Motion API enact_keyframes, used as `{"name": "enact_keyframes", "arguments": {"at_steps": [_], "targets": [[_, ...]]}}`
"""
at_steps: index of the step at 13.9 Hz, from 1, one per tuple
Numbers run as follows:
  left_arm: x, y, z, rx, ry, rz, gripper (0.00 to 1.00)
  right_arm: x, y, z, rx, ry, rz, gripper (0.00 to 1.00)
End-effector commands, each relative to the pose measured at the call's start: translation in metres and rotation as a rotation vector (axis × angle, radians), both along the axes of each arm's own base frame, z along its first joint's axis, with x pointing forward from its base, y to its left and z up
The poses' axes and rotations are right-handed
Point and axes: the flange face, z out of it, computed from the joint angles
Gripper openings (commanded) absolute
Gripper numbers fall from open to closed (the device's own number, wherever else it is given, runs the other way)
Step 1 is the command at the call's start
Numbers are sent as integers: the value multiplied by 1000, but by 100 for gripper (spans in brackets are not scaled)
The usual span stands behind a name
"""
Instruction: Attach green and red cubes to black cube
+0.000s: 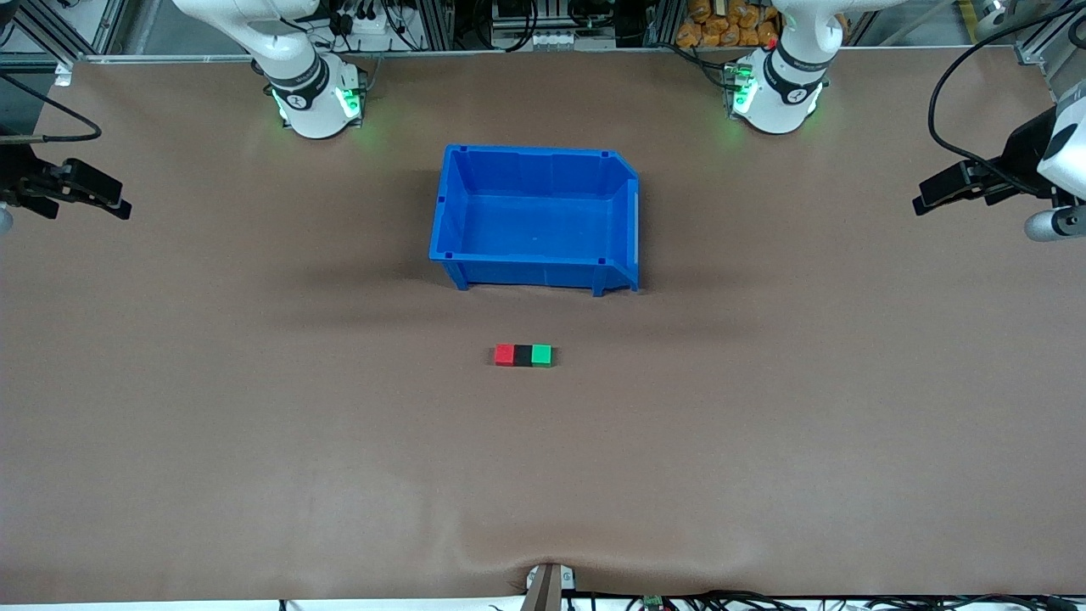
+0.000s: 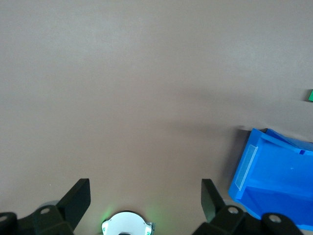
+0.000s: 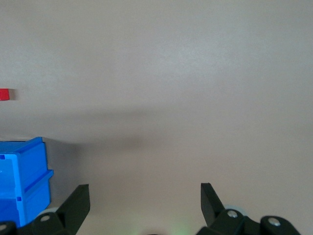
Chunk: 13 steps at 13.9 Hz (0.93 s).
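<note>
Black cube (image 1: 523, 355) on the bare table, nearer the front camera than the blue bin (image 1: 536, 217) and about level with its middle. Flanked by the red cube (image 1: 505, 355) on the side toward the right arm's end and the green cube (image 1: 541, 355) on the side toward the left arm's end, both touching it. Three in one short row, long axis running along the table from one arm's end to the other. By the look of it, joined already; little or nothing left to attach.

Well apart from both claws. Row about midway between them, neither arm clearly closer.

Left gripper (image 1: 946, 192) out at the left arm's end of the table, roughly level with the bin, fingers spread wide and empty in the left wrist view (image 2: 145, 196), waiting. Right gripper (image 1: 93, 197) likewise at the right arm's end, fingers apart, holding nothing (image 3: 145, 196). Both wrists pointed almost straight down, bin corner and a sliver of cube in each wrist view.
</note>
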Motion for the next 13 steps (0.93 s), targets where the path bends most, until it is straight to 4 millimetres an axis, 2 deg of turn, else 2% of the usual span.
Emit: {"name": "enact_keyframes", "arguments": {"at_steps": [1, 4, 7, 13], "targets": [[-7, 10, 11, 17, -11, -3, 100, 3, 2, 2, -12, -12, 1, 100], [-7, 15, 12, 16, -13, -10, 100, 4, 3, -1, -12, -10, 2, 100], [-5, 20, 23, 15, -37, -6, 100, 4, 5, -1, -12, -7, 7, 100], [-7, 19, 36, 15, -45, -4, 100, 4, 5, -2, -11, 0, 7, 100]]}}
